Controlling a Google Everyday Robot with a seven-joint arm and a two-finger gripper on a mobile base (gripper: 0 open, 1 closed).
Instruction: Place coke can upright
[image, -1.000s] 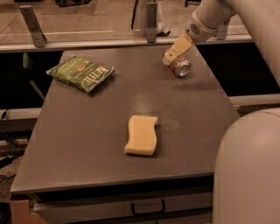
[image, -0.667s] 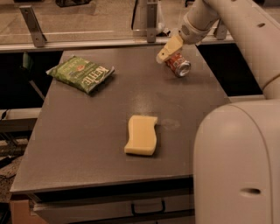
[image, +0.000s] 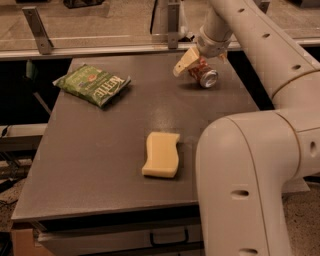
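The coke can is red with a silver top. It lies on its side at the far right of the dark grey table, its top end facing front-right. My gripper comes down from the arm at the top of the view and sits right at the can's upper left end, touching or nearly touching it. The arm hides part of the can's far side.
A green chip bag lies at the far left of the table. A yellow sponge lies near the front middle. The arm's big white links fill the right foreground. A metal rail runs behind the table.
The gripper has shifted a little left and closer over the can. The arm has swung in and now fills more of the right side. The can still lies on its side.
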